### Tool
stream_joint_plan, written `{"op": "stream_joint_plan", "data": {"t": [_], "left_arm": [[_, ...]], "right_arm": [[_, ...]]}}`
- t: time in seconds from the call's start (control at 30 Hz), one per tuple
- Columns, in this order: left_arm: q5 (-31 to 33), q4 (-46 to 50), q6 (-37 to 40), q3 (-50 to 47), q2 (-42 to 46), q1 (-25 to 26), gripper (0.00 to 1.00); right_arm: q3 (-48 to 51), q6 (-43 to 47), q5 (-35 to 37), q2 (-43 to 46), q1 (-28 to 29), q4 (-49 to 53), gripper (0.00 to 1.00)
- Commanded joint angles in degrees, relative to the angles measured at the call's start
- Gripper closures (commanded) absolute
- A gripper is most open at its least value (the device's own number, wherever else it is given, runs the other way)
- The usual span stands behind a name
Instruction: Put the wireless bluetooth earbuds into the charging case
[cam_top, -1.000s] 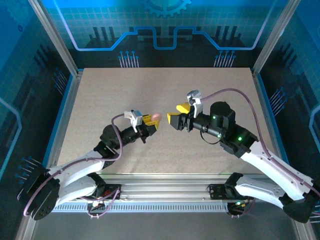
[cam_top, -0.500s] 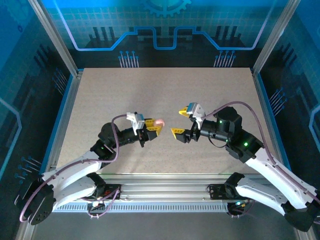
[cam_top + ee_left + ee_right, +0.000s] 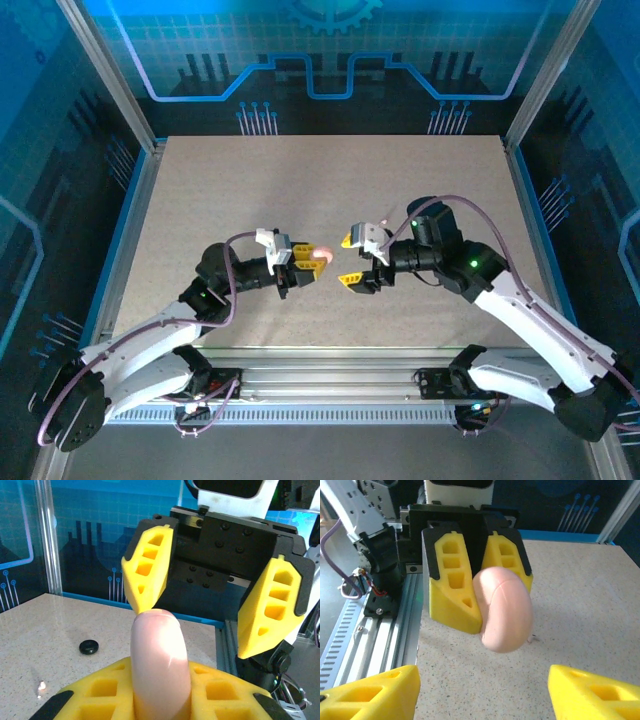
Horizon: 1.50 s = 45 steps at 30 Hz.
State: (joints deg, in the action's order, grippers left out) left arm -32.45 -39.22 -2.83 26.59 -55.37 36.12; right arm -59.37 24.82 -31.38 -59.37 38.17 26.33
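Two arms meet nose to nose over the near middle of the counter. The left gripper is clamped on the pale pink charging case, its yellow fingers pressed against either side. The case's rounded end sticks out past the fingertips toward the other arm. From the right wrist camera a thin seam curves across the case's smooth shell, and the case hangs clear above the speckled surface.

The right gripper faces it with its jaws spread wide, one yellow finger on each side of the line to the case. From above, the case's tip sits just short of the gap between them. In the left wrist view one fingertip seems to brush the top of the case, though I cannot tell whether they touch.

Down on the counter, well off to the side, lies a small round black disc. Nearer that camera is one tiny pale speck, which may be one of the earbuds; it is too small to be sure.
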Motion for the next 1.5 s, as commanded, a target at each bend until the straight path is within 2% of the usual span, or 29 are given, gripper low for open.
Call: {"op": "stream_joint_plan", "data": {"t": [0.0, 0.2, 0.33, 0.53, 0.77, 0.9, 0.97, 1.03, 1.1, 1.17, 1.27, 1.37, 1.47], "left_arm": [[-2.73, -0.5, 1.16, 2.13, 0.84, 0.0, 0.85], [-3.88, -0.87, 0.9, 2.15, 0.71, 0.0, 0.85], [-4.35, -1.35, 0.76, 2.05, 0.53, 0.09, 0.85], [-4.9, -2.25, 0.47, 2.07, 0.16, 0.18, 0.84], [-5.43, -2.79, 0.19, 2.41, -0.5, 0.26, 0.84], [-5.45, -3.14, 0.11, 2.5, -0.74, 0.25, 0.84], [-5.02, -2.73, 0.43, 2.5, -0.71, 0.27, 0.79], [-4.45, -1.59, 1.15, 2.55, -0.53, 0.27, 0.67], [-3.49, 1.28, 2.97, 2.59, 0.19, 0.27, 0.54], [-1.9, 6.9, 6.66, 3.22, 1.79, 0.27, 0.46], [-0.24, 18.02, 14.34, 5.41, 4.29, 0.27, 0.41], [0.27, 30.24, 21.58, 8.82, 5.36, 0.22, 0.41], [0.14, 37.56, 25.68, 11.51, 5.04, 0.27, 0.4]], "right_arm": [[-2.57, 2.94, -4.72, -1.58, -0.51, 2.21, 0.33], [-4.58, 4.91, -7.9, -4.46, -0.57, 3.42, 0.45], [-5.31, 5.91, -8.76, -5.76, -0.56, 3.64, 0.48], [-6.7, 7.48, -10.66, -7.57, -0.64, 4.25, 0.58], [-7.93, 8.99, -11.67, -8.69, -0.65, 5.41, 0.78], [-8.43, 9.09, -11.57, -9.0, -0.69, 5.74, 0.83], [-8.8, 9.36, -10.72, -8.92, -0.65, 6.42, 0.86], [-9.25, 10.21, -9.23, -8.68, -0.64, 7.92, 0.86], [-9.73, 11.42, -7.04, -8.24, -0.64, 10.06, 0.86], [-10.46, 12.9, -3.65, -7.87, -0.6, 13.11, 0.86], [-11.75, 15.95, 2.26, -7.68, -0.19, 18.61, 0.86], [-12.65, 19.48, 8.8, -7.69, 1.11, 23.59, 0.86], [-12.44, 22.2, 15.15, -7.69, 3.28, 25.5, 0.86]]}}
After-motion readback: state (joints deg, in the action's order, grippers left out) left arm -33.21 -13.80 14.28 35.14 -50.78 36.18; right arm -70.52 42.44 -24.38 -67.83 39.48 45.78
